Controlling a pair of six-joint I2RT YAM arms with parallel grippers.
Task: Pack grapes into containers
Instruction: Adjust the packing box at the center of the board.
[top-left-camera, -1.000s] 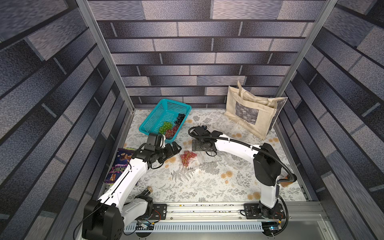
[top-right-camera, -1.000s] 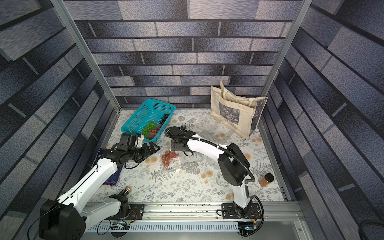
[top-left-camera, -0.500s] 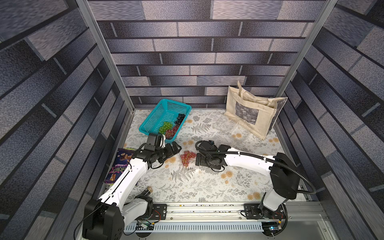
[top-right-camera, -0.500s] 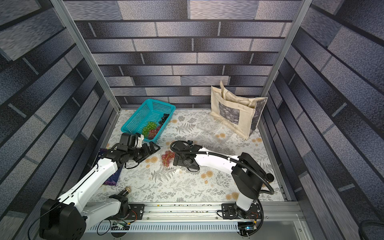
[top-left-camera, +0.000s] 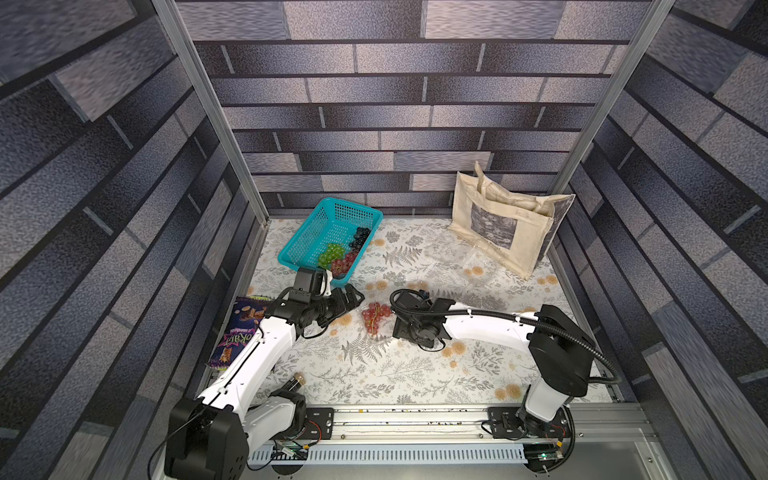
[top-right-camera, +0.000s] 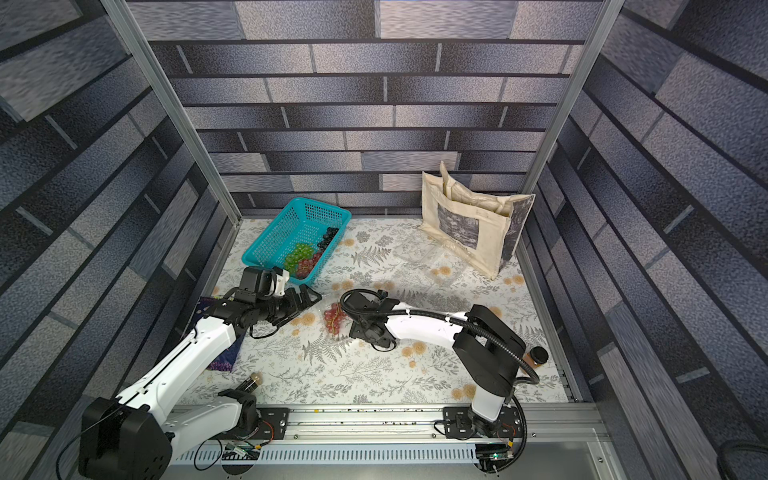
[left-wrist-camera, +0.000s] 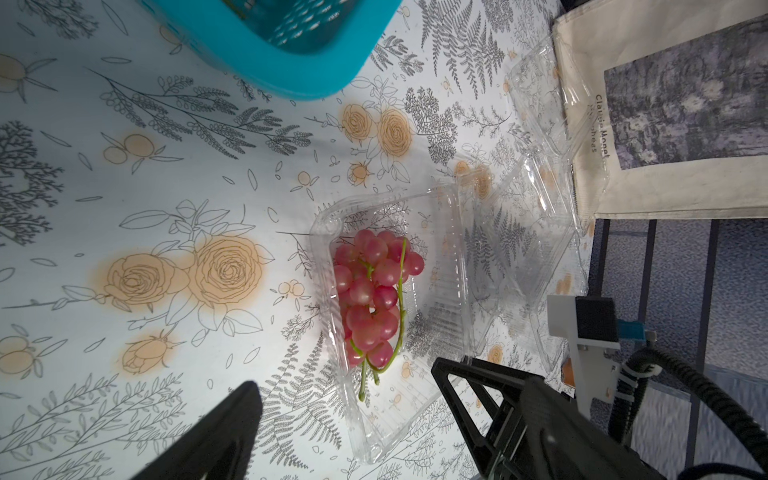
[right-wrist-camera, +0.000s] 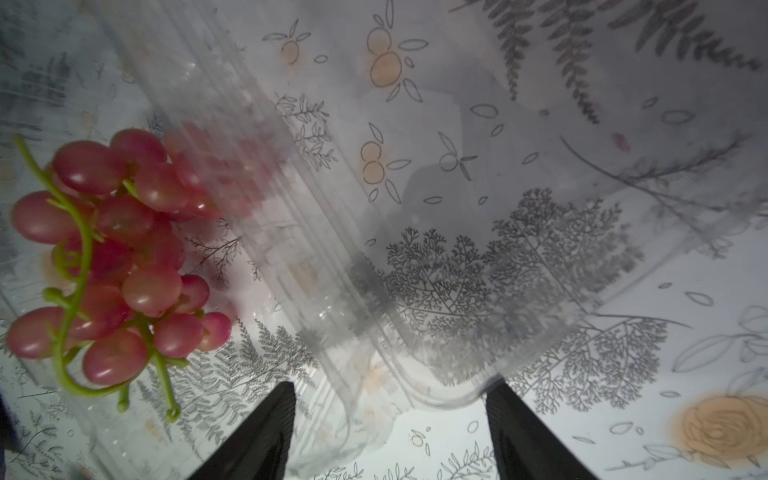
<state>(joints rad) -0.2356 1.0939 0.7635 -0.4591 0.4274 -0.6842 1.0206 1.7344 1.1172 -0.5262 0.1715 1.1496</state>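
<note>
The left gripper (top-left-camera: 355, 297) hangs spread just beside the red grapes (top-left-camera: 376, 316) in the middle of the table (top-left-camera: 415, 374) in a top view, with the right gripper (top-left-camera: 405, 332) just beside them opposite. The left wrist view shows the grapes lying in an open container (left-wrist-camera: 436, 316). In the right wrist view the right gripper's jaws stand apart astride the lid (right-wrist-camera: 415, 291) corner.

Right gripper (right-wrist-camera: 391, 386): 2 fingers cropped by frame edge; container (right-wrist-camera: 291, 232) blurred (lid smeared).

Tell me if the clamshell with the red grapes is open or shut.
Open. The clamshell has its lid swung out sideways, leaving the red grapes uncovered.
</note>
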